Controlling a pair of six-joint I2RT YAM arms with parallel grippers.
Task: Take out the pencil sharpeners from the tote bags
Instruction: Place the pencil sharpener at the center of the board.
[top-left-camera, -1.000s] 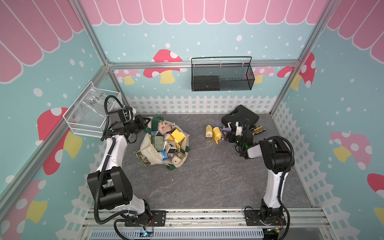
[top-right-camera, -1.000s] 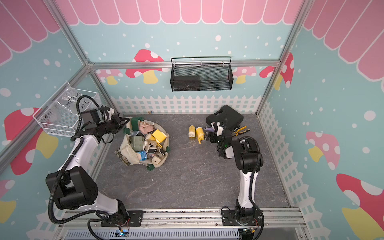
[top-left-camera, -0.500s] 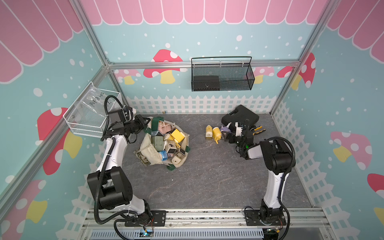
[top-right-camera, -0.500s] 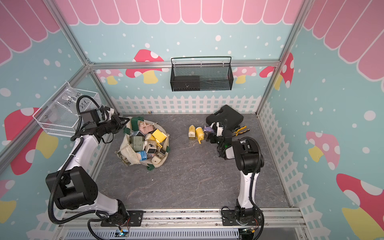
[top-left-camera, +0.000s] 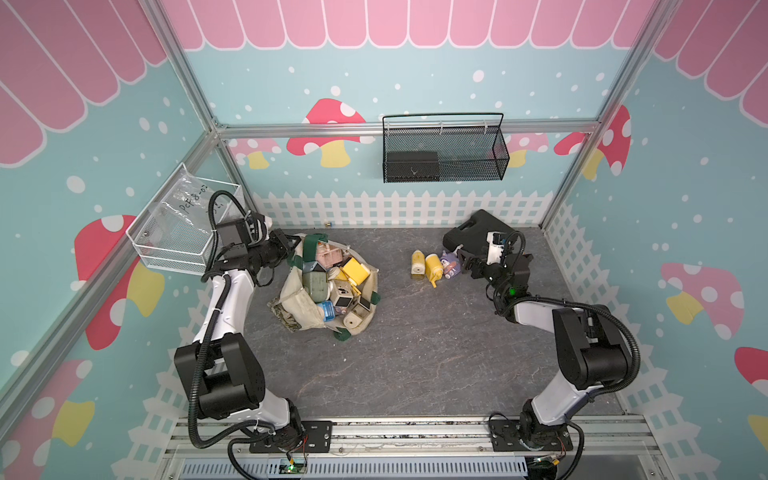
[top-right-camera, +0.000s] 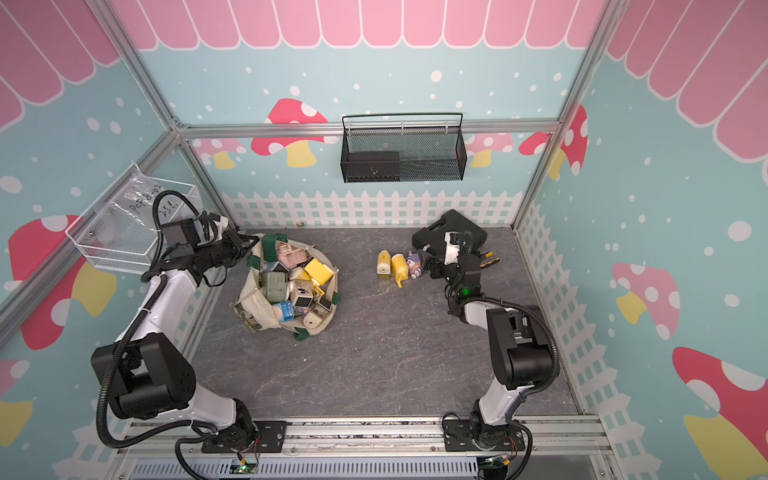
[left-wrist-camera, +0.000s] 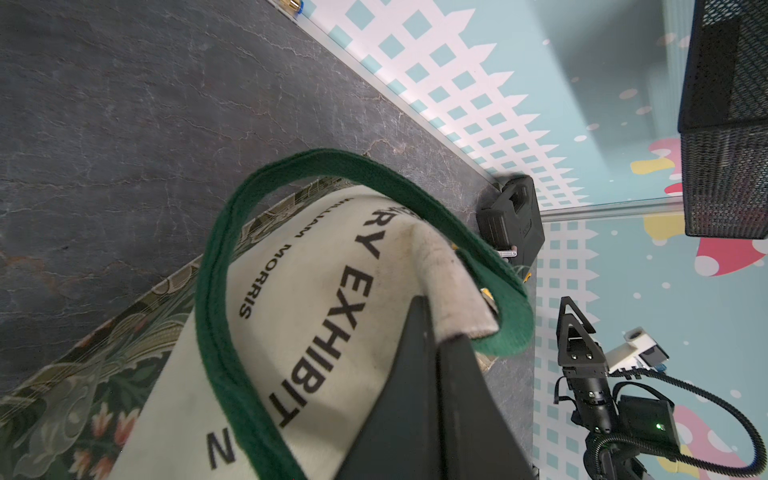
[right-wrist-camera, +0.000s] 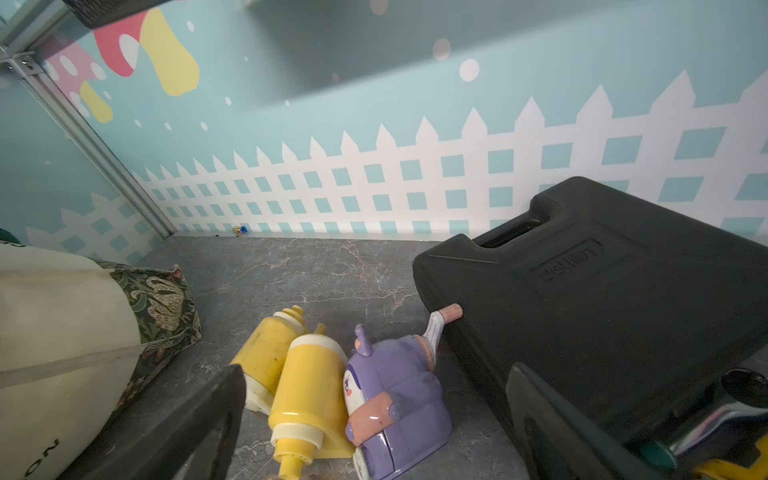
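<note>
Cream tote bag (top-left-camera: 300, 308), dark green straps (left-wrist-camera: 212, 282); yellow sharpeners (right-wrist-camera: 307, 374), purple sharpener (right-wrist-camera: 395, 399).

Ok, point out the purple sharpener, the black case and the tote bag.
purple sharpener (right-wrist-camera: 411, 374): right wrist view, on its purple body.
black case (right-wrist-camera: 623, 311): right wrist view, on its flat lid.
tote bag (left-wrist-camera: 291, 332): left wrist view, on the cream canvas beside the lettering.

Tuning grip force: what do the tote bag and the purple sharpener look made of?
Tote bag: likely cream woven canvas, matte and soft; it creases and its hem looks fuzzy.
Purple sharpener: probably hard moulded plastic, smooth, slightly glossy; highlights show on its pink band.
</note>
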